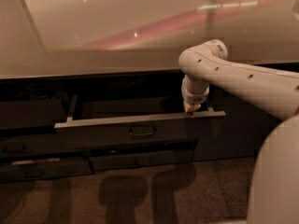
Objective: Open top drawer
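Observation:
The top drawer (112,133) is a wide dark grey drawer under the counter, pulled partly out, with a pale top edge, a pale side rail at its left and a small loop handle (142,131) at the centre of its front. My gripper (190,108) hangs from the white arm, pointing down at the drawer's top edge near its right end, well right of the handle. Its tips sit at or just behind the front panel's rim.
A pale glossy counter (117,36) runs above the drawers. Two shorter dark drawers (140,160) with similar handles sit below. Dark cabinet fronts (28,115) lie to the left. My white arm and body (275,162) fill the right side. Speckled floor (140,195) lies below.

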Motion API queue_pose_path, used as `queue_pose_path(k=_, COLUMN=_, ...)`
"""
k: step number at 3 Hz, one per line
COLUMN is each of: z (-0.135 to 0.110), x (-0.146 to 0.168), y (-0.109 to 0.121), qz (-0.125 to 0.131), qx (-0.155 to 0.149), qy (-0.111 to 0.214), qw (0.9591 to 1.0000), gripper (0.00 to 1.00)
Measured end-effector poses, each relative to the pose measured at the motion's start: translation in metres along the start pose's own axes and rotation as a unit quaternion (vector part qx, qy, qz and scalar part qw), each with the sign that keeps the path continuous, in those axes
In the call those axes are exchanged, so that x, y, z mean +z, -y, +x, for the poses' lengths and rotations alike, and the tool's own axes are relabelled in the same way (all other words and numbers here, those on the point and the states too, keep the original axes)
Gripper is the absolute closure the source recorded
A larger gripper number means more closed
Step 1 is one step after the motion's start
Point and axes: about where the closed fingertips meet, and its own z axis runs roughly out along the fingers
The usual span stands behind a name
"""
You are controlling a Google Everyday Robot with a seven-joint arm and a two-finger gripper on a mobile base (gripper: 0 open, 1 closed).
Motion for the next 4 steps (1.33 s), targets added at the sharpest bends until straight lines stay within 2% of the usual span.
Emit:
queue_pose_path(k=1, z=0.002, x=0.022, y=-0.003, qz=-0.023, qx=0.002, qy=-0.004, qw=0.9997, gripper=1.00)
queue_pose_path(k=2, z=0.002, x=0.022, y=-0.003, qz=-0.023, qx=0.002, qy=-0.004, qw=0.9997, gripper=1.00)
queue_pose_path(k=3, z=0.003, x=0.028, y=-0.031, qz=-0.030, qx=0.004, qy=-0.007, qw=0.9995, gripper=0.81)
queue_pose_path(k=4, z=0.003, x=0.028, y=-0.030, qz=-0.030, qx=0.004, qy=-0.007, qw=0.9995, gripper=0.58)
